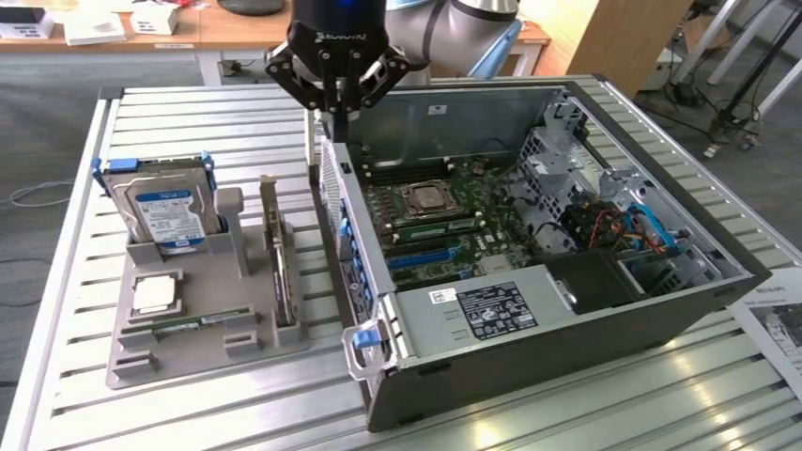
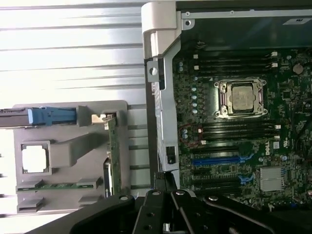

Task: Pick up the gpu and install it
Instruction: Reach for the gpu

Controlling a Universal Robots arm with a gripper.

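The gpu point(image 1: 278, 252) is a thin dark card standing on its edge in a slot of the grey holder point(image 1: 251, 343), at the exterior view's left of the computer case. In the wrist view the gpu point(image 2: 113, 151) appears edge on. My gripper point(image 1: 338, 118) hangs shut and holding nothing above the far corner of the open case point(image 1: 564, 329), well above and behind the card. Its black linkage and the gripper point(image 2: 165, 189) itself hover over the case's side wall. Inside the case lies the motherboard point(image 1: 457, 221) with a blue expansion slot point(image 2: 219, 160).
The holder also carries a silver hard drive point(image 1: 157, 209) with a blue-white label, a square processor point(image 1: 153, 293) and a green memory stick point(image 1: 188, 326). Everything stands on a slatted metal table point(image 1: 188, 413). A paper sheet point(image 1: 775, 324) lies at the exterior view's right edge.
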